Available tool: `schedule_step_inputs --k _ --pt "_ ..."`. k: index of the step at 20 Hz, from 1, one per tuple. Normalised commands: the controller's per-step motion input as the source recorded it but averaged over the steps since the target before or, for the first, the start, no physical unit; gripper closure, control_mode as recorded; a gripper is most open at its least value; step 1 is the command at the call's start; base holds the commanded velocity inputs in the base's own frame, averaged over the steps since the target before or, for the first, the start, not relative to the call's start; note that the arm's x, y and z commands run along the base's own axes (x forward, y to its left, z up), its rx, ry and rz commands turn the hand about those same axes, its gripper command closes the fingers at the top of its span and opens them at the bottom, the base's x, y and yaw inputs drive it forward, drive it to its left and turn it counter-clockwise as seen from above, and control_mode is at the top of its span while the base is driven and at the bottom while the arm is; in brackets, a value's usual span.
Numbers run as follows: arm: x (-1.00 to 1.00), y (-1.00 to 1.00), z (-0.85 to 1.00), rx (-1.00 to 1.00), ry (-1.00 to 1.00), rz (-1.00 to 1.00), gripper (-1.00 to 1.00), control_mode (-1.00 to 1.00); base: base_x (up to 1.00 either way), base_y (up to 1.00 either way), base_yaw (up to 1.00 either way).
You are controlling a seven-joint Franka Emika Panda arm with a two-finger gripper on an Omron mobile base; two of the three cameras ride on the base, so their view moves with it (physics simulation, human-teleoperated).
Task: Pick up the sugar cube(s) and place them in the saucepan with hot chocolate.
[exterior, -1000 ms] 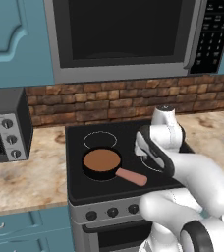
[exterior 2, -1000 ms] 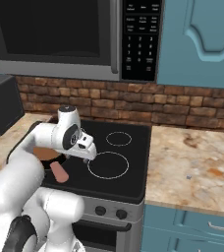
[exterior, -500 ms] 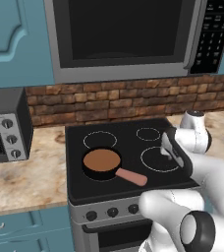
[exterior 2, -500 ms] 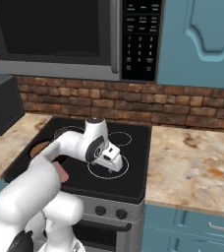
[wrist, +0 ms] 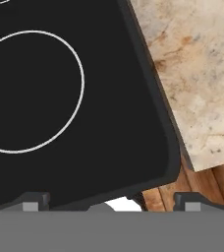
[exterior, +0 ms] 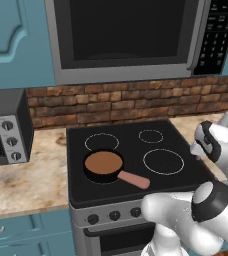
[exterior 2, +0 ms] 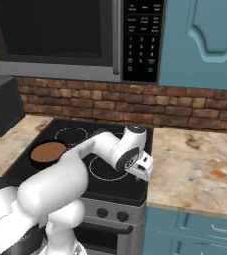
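Note:
The saucepan with hot chocolate (exterior: 103, 165) is a small black pan of brown liquid on the stove's front left burner, with its pink handle (exterior: 134, 179) pointing front right. It also appears as the saucepan (exterior 2: 48, 152) in the right base view. My gripper (exterior 2: 142, 176) hangs over the stove's front right corner, far to the right of the pan. In the hand view the gripper (wrist: 111, 204) is open and empty, its fingertips (wrist: 33, 202) wide apart. A sugar cube is in view, tiny and pale on the counter right of the stove.
The black stove top (wrist: 114, 123) ends at its front right corner, with a burner ring (wrist: 25, 91) beside it. A speckled counter (exterior 2: 200, 159) runs to the right and carries a tiny pale sugar cube. A microwave (exterior: 126, 35) hangs above and a toaster oven (exterior: 3, 127) stands left.
The arm has swung right, from above the stove's middle beside the pan to the stove's front right corner. The gripper stayed open. The pan has not moved.

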Motion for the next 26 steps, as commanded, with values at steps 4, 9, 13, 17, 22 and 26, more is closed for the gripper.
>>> schedule_step_inputs --k 4,9,13,17,22,26 --pt "0.03 -0.60 0.02 0.00 -0.01 0.13 -1.00 -1.00 0.00 0.00 0.00" --pt "0.19 -0.40 0.00 -0.02 0.12 0.08 -1.00 -1.00 0.00 0.00 0.00" --pt "0.05 -0.34 0.00 -0.07 0.04 0.03 -1.00 -1.00 0.00 0.00 0.00" --pt "0.01 -0.35 -0.02 -0.12 0.00 0.00 -1.00 -1.00 0.00 0.00 0.00" --pt "0.14 -0.46 0.00 -0.20 0.00 0.00 -1.00 -1.00 0.00 0.00 0.00" --pt "0.10 -0.44 0.00 -0.15 -0.06 0.00 -1.00 -1.00 0.00 0.00 0.00"
